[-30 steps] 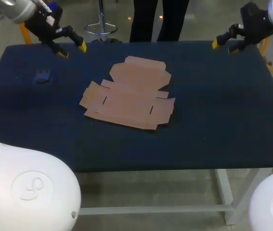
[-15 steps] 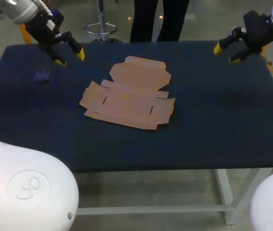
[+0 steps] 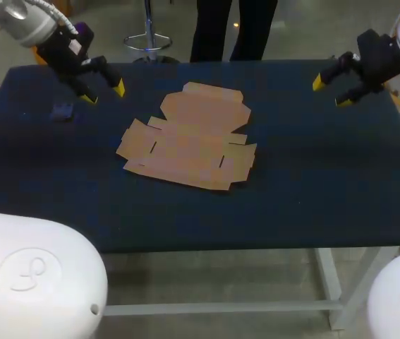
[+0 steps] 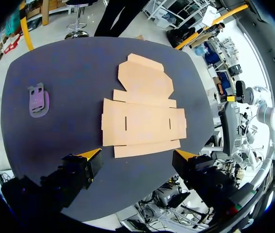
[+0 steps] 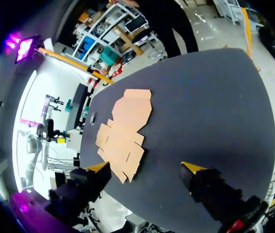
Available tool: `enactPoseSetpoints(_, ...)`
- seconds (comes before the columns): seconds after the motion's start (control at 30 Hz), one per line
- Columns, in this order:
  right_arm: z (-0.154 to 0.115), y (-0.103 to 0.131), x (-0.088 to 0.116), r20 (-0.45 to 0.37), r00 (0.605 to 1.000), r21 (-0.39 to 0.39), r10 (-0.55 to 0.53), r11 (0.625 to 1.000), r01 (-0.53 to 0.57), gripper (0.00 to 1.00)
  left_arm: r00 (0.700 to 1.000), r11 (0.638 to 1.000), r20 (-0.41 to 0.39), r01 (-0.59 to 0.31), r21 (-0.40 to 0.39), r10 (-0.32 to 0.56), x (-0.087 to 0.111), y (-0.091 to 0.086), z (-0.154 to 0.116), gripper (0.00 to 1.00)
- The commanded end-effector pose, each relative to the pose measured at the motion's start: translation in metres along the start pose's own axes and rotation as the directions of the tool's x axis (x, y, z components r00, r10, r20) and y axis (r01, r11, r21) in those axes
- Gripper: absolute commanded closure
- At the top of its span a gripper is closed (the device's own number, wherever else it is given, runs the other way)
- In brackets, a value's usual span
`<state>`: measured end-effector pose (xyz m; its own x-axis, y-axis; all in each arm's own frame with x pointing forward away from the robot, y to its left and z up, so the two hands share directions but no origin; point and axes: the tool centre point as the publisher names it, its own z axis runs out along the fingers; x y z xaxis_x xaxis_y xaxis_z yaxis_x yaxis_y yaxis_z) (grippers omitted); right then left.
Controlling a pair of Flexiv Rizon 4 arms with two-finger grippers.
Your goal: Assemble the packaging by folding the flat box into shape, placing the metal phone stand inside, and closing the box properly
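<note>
The flat brown cardboard box blank (image 3: pixel 189 138) lies unfolded in the middle of the dark table (image 3: pixel 312 183). The small dark metal phone stand (image 3: pixel 63 111) rests near the table's left edge; in the left wrist view the phone stand (image 4: pixel 38 100) looks purple and lies well ahead of the gripper, to one side of the box blank (image 4: pixel 144 114). My left gripper (image 3: pixel 104 93) hangs open above the far left of the table, short of the stand. My right gripper (image 3: pixel 331 92) hangs open over the far right. Both are empty. The right wrist view shows the blank (image 5: pixel 123 131) just ahead and to the left.
A person stands beyond the table's far edge, not touching it. Dark tabletop surrounds the blank on all sides, with the widest bare stretch on the right half.
Both grippers have come down and inward from the far corners toward the table. The blank and the stand have not moved.
</note>
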<state>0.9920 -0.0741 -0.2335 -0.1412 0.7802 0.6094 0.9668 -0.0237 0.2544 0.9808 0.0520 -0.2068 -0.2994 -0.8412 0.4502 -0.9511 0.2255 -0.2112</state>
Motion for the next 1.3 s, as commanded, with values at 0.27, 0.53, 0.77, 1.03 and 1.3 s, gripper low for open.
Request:
enactPoseSetpoints(0.27,-0.001,-0.002,0.001,0.001,1.000,-0.003,0.000,1.000,0.000,0.00,1.000,1.000,0.007,0.001,0.005,-0.001,0.002,0.003,-0.001,0.00)
enactPoseSetpoints(0.53,0.010,-0.012,0.012,-0.022,1.000,0.013,0.008,1.000,-0.008,0.00,0.999,0.999,-0.016,-0.036,-0.008,0.036,0.000,0.001,0.006,0.00)
enactPoseSetpoints(0.77,0.029,-0.036,0.019,-0.059,0.997,0.022,0.040,0.999,-0.039,0.00,0.998,0.998,-0.017,-0.065,-0.005,0.064,-0.004,0.012,0.013,0.00)
enactPoseSetpoints(1.03,0.055,-0.061,0.023,-0.116,0.985,0.061,0.131,0.990,-0.125,0.00,0.997,0.998,-0.047,-0.061,0.010,0.061,-0.011,0.020,0.019,0.00)
enactPoseSetpoints(1.3,0.087,-0.074,0.026,-0.121,0.977,0.092,0.175,0.982,-0.164,0.00,0.997,0.998,-0.043,-0.060,0.006,0.060,-0.009,0.027,0.022,0.00)
